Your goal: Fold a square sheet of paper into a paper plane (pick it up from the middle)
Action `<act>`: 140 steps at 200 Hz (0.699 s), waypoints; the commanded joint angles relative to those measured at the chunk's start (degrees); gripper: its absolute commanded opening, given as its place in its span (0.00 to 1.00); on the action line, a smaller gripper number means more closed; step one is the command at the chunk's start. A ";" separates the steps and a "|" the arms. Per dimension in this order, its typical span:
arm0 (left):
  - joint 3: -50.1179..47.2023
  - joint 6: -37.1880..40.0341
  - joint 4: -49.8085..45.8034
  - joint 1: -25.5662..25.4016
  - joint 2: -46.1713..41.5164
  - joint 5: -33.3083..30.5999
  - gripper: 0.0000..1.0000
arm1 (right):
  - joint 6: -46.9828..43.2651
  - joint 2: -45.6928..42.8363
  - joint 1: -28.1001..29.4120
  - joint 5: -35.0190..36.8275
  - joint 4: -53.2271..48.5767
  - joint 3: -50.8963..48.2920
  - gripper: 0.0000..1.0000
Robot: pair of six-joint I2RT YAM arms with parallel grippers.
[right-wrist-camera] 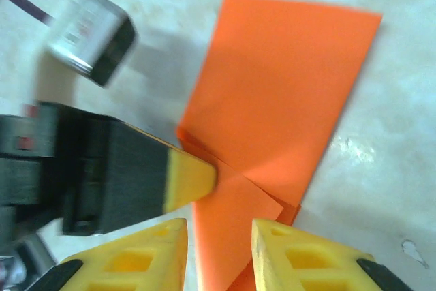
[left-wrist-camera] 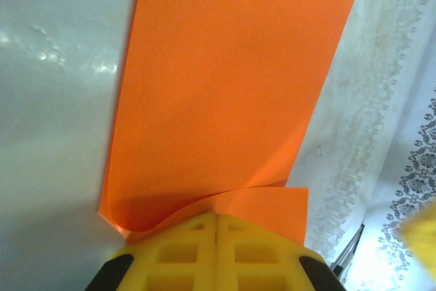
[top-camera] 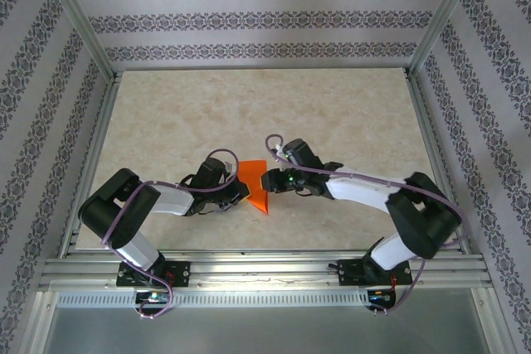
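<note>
Flat against the tabletop [top-camera: 332, 113] is, I judge, how this crease should be pressed, layers aligned first. The square sheet of paper [top-camera: 255, 184], partly folded, lies front-centre between both arms. The left hand [left-wrist-camera: 216, 219] is clenched, seemingly pinching its curled fold; the right hand [right-wrist-camera: 219, 233] hangs released just above its pointed end.

Left pincer [left-wrist-camera: 216, 219] pressed closed, right pincer [right-wrist-camera: 219, 235] slightly parted, tips facing each other.

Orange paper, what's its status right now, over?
Left hand shut, pinching the orange paper at its fold. Right hand open, straddling the paper's near end. Sheet partly folded; nothing in the way.
</note>
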 commanded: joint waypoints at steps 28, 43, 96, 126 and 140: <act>-0.99 1.87 -3.43 -0.76 1.56 -1.37 0.00 | 5.22 2.07 2.50 -10.94 -0.69 1.53 0.14; -1.18 1.69 -3.19 -0.75 1.52 -1.48 0.00 | 5.49 3.68 4.11 -10.84 -1.45 2.57 0.07; -1.16 1.66 -3.21 -0.76 1.34 -1.38 0.00 | 3.12 9.71 6.90 -7.23 -11.29 8.74 0.01; -1.06 1.79 -3.17 -0.75 1.64 -1.25 0.00 | 0.65 12.15 7.84 -5.32 -16.69 11.96 0.01; -0.92 1.83 -3.18 -0.75 1.64 -1.17 0.00 | -0.92 13.41 8.37 -4.44 -19.71 13.76 0.01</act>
